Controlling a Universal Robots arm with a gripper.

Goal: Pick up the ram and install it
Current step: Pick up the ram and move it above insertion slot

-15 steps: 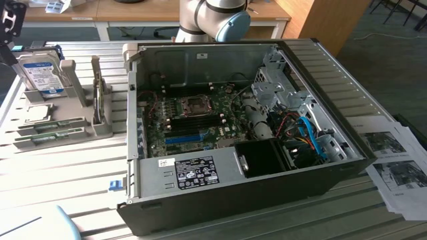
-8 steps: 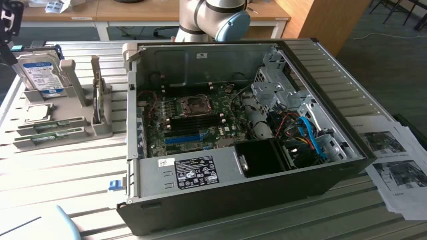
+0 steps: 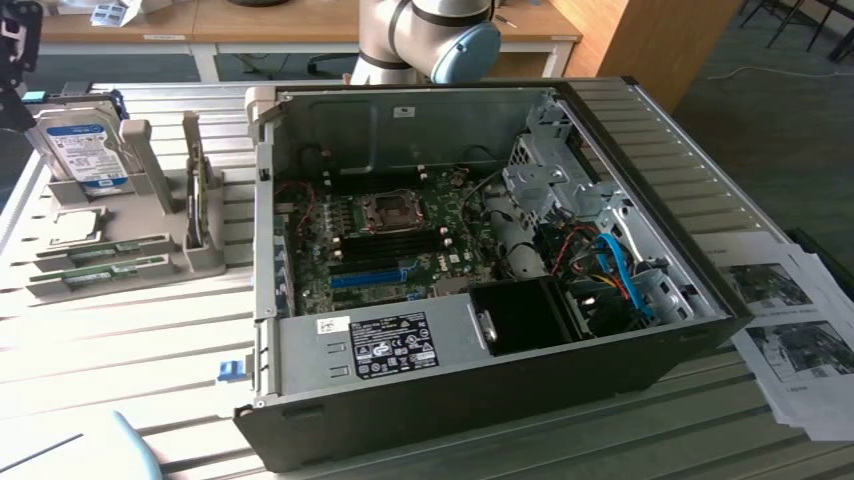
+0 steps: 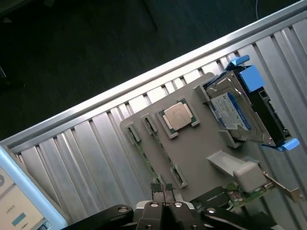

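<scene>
While the ram lies untouched in the tray near the edge of the table, the gripper hovers above it, jaws closed and empty. Nothing of the task is done yet.

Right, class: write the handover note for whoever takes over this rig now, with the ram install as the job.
Gripper: shut, holding nothing, hovering over the grey holder.
Ram: lying in the holder, to the exterior view's left of the open PC case, with a second stick beside it.
Done: nothing picked up yet.
Left: the whole job, both picking up the ram and seating it on the motherboard.
</scene>
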